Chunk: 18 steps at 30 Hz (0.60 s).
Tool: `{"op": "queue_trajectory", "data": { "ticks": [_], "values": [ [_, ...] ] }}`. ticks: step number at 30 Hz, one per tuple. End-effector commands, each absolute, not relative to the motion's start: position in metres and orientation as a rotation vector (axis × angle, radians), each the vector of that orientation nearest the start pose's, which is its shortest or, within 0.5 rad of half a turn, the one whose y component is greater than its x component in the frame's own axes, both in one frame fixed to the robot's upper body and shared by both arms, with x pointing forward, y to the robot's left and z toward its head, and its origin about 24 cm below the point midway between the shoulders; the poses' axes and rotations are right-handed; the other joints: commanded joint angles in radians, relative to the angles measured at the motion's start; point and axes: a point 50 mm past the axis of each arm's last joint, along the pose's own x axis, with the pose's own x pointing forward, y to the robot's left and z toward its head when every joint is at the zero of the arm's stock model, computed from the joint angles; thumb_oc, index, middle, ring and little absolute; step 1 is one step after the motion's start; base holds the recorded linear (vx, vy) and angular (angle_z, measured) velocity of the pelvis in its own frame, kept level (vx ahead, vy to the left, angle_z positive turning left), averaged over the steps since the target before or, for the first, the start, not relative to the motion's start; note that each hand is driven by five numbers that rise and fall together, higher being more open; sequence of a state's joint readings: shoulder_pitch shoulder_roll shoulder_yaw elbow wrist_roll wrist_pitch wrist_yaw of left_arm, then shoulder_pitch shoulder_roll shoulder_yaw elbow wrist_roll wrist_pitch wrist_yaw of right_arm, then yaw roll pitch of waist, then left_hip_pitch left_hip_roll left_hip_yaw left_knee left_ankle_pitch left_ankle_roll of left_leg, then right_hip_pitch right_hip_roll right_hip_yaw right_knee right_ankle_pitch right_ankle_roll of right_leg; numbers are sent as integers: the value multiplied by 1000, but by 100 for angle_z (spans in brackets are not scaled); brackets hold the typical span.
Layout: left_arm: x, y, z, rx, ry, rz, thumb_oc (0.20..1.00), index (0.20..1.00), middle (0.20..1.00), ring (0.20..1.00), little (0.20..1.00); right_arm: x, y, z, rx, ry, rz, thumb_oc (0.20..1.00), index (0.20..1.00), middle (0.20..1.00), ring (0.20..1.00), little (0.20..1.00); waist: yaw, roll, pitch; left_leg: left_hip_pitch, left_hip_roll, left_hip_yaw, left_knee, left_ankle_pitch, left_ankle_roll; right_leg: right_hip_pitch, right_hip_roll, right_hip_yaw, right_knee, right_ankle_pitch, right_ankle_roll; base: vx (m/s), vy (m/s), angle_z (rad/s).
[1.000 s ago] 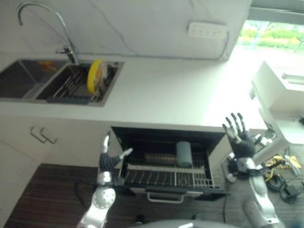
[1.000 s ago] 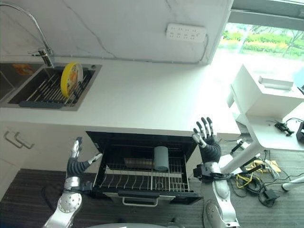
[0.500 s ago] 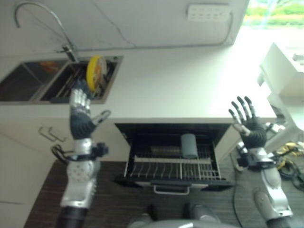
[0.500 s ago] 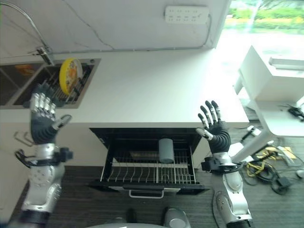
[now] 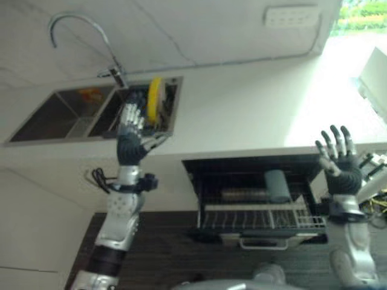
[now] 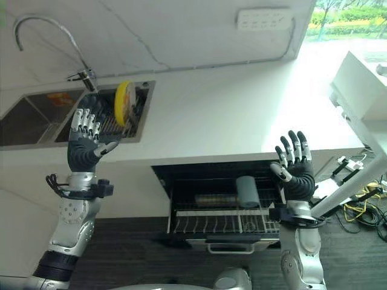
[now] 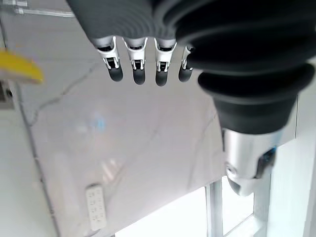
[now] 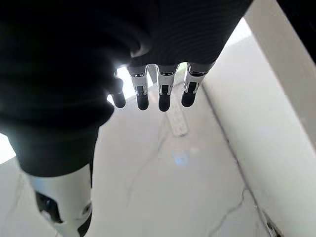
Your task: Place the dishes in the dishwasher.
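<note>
A yellow plate [image 6: 124,103] stands on edge in the rack of the sink's right basin [image 6: 136,121]. My left hand [image 6: 84,148] is raised in front of that basin, just left of the plate, open with straight fingers and holding nothing. Its wrist view catches the plate's yellow edge [image 7: 19,66]. Below the counter the dishwasher [image 6: 224,208] stands open with its wire rack [image 6: 224,220] pulled out. A grey cup [image 6: 247,191] and a dark dish [image 6: 208,199] lie in the rack. My right hand [image 6: 293,175] is open, held up beside the dishwasher's right side.
A curved tap [image 6: 54,36] rises behind the sink, whose left basin [image 6: 27,124] holds an orange item. White counter [image 6: 211,115] runs right to a window. A white table [image 6: 363,78] and loose cables [image 6: 363,211] lie at the right. A socket strip [image 6: 264,18] is on the wall.
My left hand has risen from beside the dishwasher to the sink, close to the yellow plate. The camera has shifted, so the scene sits further right. The right hand stays raised and open.
</note>
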<state>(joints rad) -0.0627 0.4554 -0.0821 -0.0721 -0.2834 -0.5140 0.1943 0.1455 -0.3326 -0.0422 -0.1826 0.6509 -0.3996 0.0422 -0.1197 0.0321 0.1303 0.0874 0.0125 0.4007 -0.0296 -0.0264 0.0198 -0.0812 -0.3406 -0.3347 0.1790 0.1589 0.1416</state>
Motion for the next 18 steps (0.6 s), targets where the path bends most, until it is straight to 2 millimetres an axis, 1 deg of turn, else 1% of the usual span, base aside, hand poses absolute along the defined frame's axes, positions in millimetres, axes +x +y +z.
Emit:
{"op": "queue_trajectory", "data": {
  "ticks": [1,2,3,4,5,6,7,8,9,10,11,12,13,15,16,17,18],
  "values": [
    [240,212,158,138,-739,32,1000,1000,1000,1000,1000,220,-227,137,280,-622,2,1000,1000,1000,1000,1000,20,15,10,13,68,-56,4,-53,-19,30,130,-19,188,-259,53,-89,181,-86],
    [240,213,158,135,-736,32,1000,1000,1000,1000,1000,220,-227,137,284,-626,1,1000,1000,1000,1000,1000,24,11,10,4,53,-65,2,-57,-9,20,172,-12,215,-272,43,-78,117,-24],
    [239,214,157,136,-732,33,1000,1000,1000,1000,1000,219,-227,137,285,-628,2,1000,1000,1000,1000,1000,26,9,9,1,46,-69,1,-58,-6,13,194,-8,233,-276,38,-73,30,41],
    [239,215,156,142,-727,45,1000,1000,1000,1000,1000,219,-227,137,291,-635,12,1000,1000,1000,1000,1000,28,4,9,-7,30,-78,-1,-58,-1,3,237,-1,251,-282,27,-88,-23,41],
    [239,217,155,143,-725,61,1000,1000,1000,1000,1000,220,-227,136,296,-640,24,1000,1000,1000,1000,1000,31,6,7,-16,22,-88,7,-61,-4,-7,248,-11,227,-281,11,-93,-54,32],
    [240,217,154,140,-724,65,1000,1000,1000,1000,1000,221,-228,136,296,-643,24,1000,1000,1000,1000,1000,29,5,6,-17,21,-89,11,-61,-4,4,255,-14,204,-296,-1,-82,-88,9],
    [239,217,152,128,-724,66,1000,1000,1000,1000,1000,221,-229,135,295,-644,24,1000,1000,1000,1000,1000,21,0,11,-5,10,-89,24,-76,1,10,257,-11,181,-300,-5,-65,-74,15],
    [239,217,152,124,-727,66,1000,1000,1000,1000,1000,221,-229,136,294,-646,25,1000,1000,1000,1000,1000,19,1,10,-8,13,-82,35,-79,-1,12,262,-16,164,-298,-11,-56,-71,34],
    [236,216,151,110,-730,60,1000,1000,1000,1000,1000,220,-229,136,280,-653,19,1000,1000,1000,1000,1000,15,0,16,-3,13,-60,80,-100,-10,38,267,-31,134,-344,-37,-62,-61,37],
    [236,212,148,97,-720,54,1000,1000,1000,1000,1000,221,-230,138,249,-655,8,1000,1000,1000,1000,1000,20,-23,28,-65,27,-82,245,-104,-38,95,274,3,57,-346,-70,-50,-34,34],
    [237,210,148,94,-719,59,1000,1000,1000,1000,1000,224,-231,139,251,-655,16,1000,1000,1000,1000,1000,28,-28,30,-121,38,-121,312,-78,-57,110,282,27,28,-335,-84,-19,55,32],
    [237,210,147,88,-716,70,1000,1000,1000,1000,1000,227,-229,140,248,-655,33,1000,1000,1000,1000,1000,33,-28,29,-135,45,-154,303,-70,-62,114,286,54,19,-334,-86,48,194,29],
    [236,211,147,80,-717,81,1000,1000,1000,1000,1000,228,-227,141,229,-656,50,1000,1000,1000,1000,1000,33,-24,22,-123,77,-157,253,-54,-70,116,285,65,10,-335,-85,84,278,-5],
    [235,214,148,58,-717,98,1000,1000,1000,1000,1000,225,-225,141,201,-649,85,1000,1000,1000,1000,1000,24,-14,16,-115,159,-166,159,37,-102,127,282,78,7,-346,-80,121,356,-66],
    [234,215,148,44,-715,104,1000,1000,1000,1000,1000,224,-224,141,196,-638,93,1000,1000,1000,1000,1000,21,-9,14,-111,193,-191,120,76,-115,128,280,95,21,-361,-78,189,448,-54],
    [234,218,147,37,-713,108,1000,1000,1000,1000,1000,224,-225,141,206,-633,108,1000,1000,1000,1000,1000,17,-5,10,-102,229,-223,99,99,-124,120,272,113,46,-376,-75,194,420,-37],
    [234,219,147,35,-714,103,1000,1000,1000,1000,1000,224,-225,142,208,-630,105,1000,1000,1000,1000,1000,13,-4,8,-95,245,-236,96,107,-127,113,265,122,62,-383,-74,212,504,-63]
  ]
}}
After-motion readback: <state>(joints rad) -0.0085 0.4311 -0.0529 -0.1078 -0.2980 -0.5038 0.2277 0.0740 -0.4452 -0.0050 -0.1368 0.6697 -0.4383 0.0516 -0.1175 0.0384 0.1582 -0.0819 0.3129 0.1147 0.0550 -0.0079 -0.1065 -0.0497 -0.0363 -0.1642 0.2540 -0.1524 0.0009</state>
